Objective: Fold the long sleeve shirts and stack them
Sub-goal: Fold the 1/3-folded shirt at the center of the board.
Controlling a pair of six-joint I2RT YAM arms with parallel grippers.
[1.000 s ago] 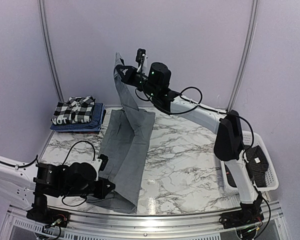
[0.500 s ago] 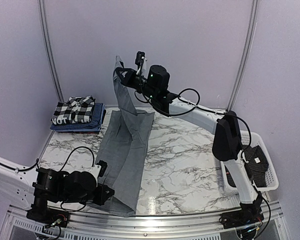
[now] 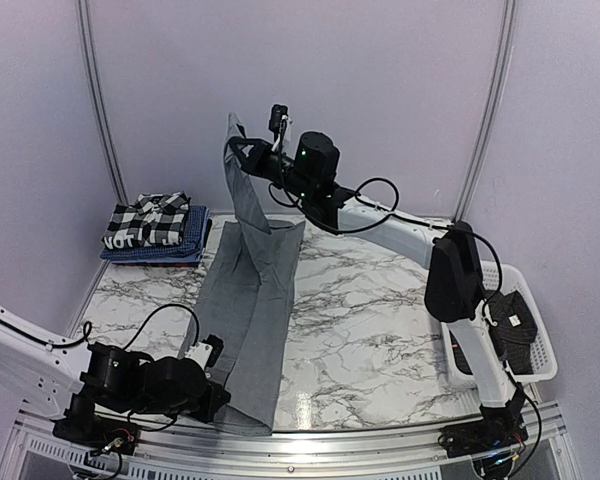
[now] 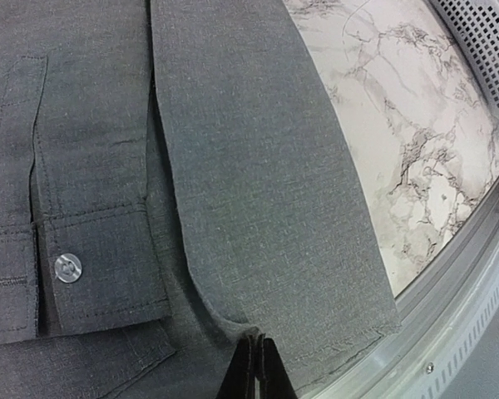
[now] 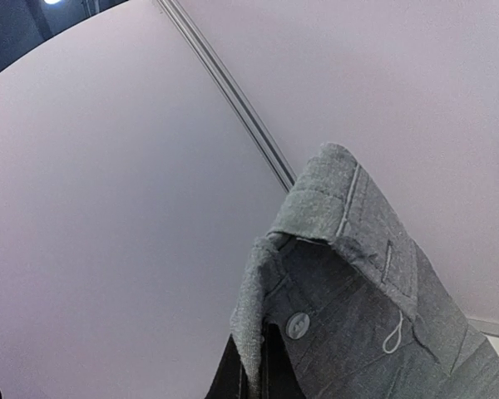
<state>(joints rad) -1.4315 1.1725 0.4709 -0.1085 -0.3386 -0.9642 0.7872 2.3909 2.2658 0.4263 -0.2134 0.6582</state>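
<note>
2 closed hands pinch the grey shirt (image 3: 250, 300): right hand (image 5: 254, 366) at raised collar (image 5: 349, 199), left hand (image 4: 256, 366) at hem (image 4: 324, 345). Risk: thin grip slips, shirt collapses.

Overall: I see bright, soft, even light.
Glare: pale sheen on the worktop (image 3: 302, 404) near its front edge.
Source: lamp (image 5: 51, 2) in the right wrist view's top corner (dark around it).
Edges: wall rails (image 3: 93, 100) bow.
Focus: grey shirt (image 4: 249, 166) weave crisp.
</note>
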